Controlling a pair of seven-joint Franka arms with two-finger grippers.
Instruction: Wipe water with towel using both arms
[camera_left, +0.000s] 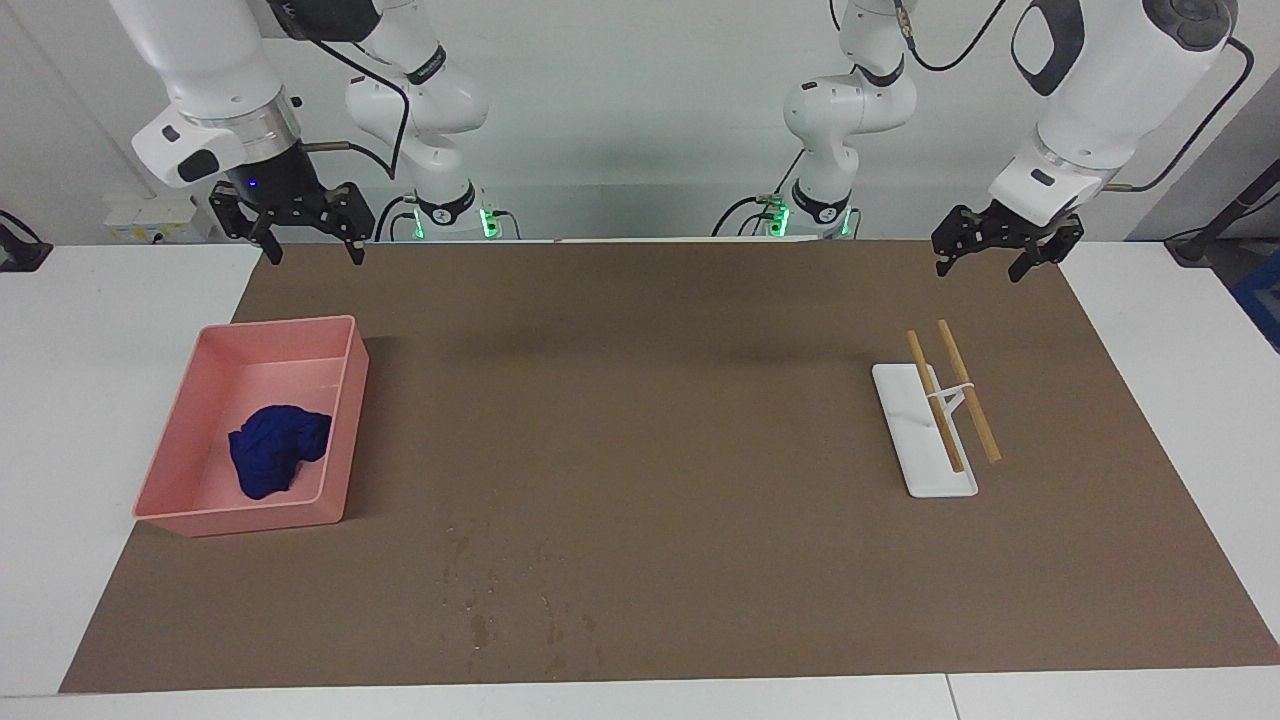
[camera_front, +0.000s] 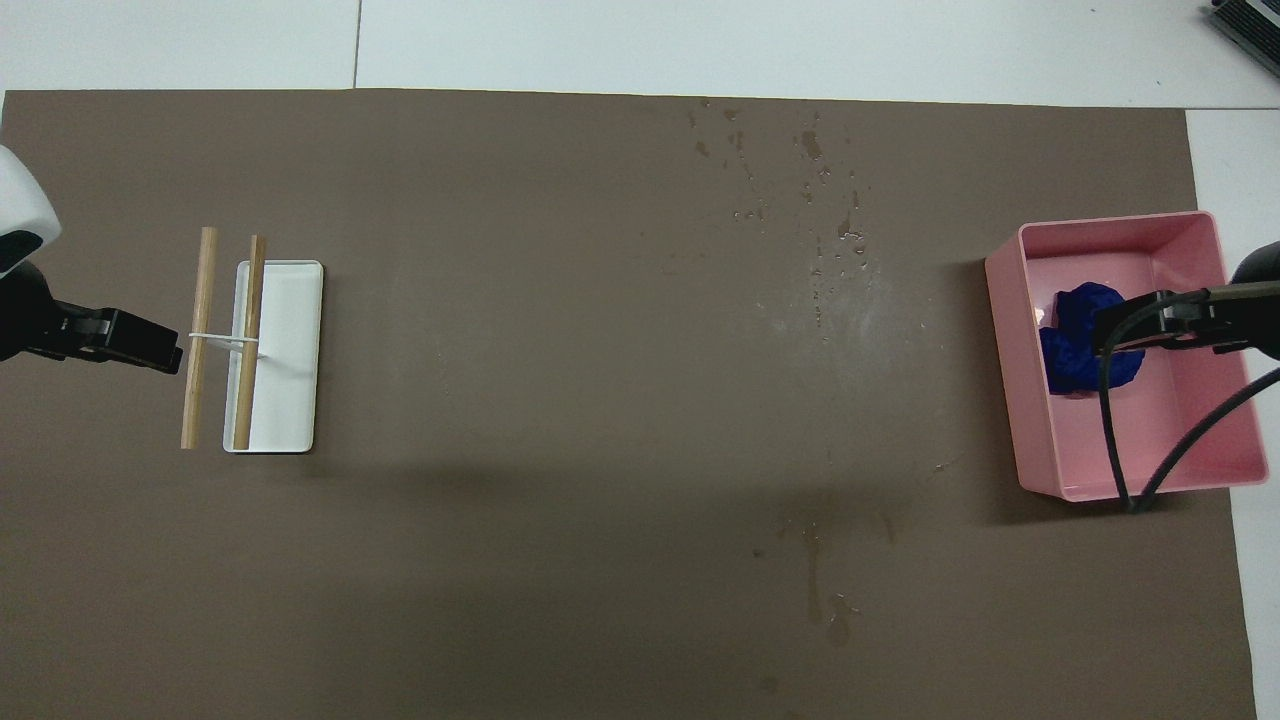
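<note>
A brown mat covers most of the table. At the left arm's end lies a white flat plate, and two wooden sticks are held up above it by a white bracket. The left gripper shows at this end, over the mat near the sticks. At the right arm's end stands a pink tray with the blue towel inside. The right gripper hangs over the tray and hides part of the towel. The water is scattered in small drops on the mat, farther from the robots than the tray; more dark specks lie nearer to the robots.
</note>
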